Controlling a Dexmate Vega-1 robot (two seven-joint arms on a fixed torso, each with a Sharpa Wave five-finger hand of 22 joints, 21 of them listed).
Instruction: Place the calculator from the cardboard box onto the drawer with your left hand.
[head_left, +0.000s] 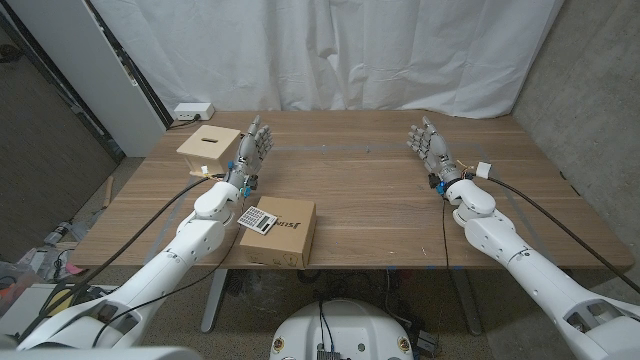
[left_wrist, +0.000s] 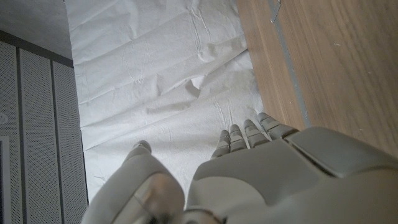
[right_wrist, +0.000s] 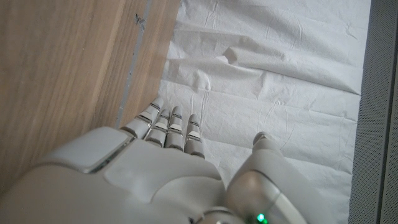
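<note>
Nothing was done yet: your left hand (head_left: 254, 147) hovered open and empty, the calculator (head_left: 258, 219) lay on the cardboard box (head_left: 285, 238) at its six o'clock, and the drawer (head_left: 209, 146) stood at nine.

Matt wooden table (head_left: 360, 190), brown cardboard box (head_left: 285, 240), creased white cloth (head_left: 330, 50).

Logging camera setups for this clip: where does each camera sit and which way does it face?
Head view: on the robot's head, looking down at table; both arms, left hand, right hand.
Left wrist view: behind left hand, facing white curtain.
Right wrist view: behind right hand, facing curtain.
Shared: curtain, table edge.
</note>
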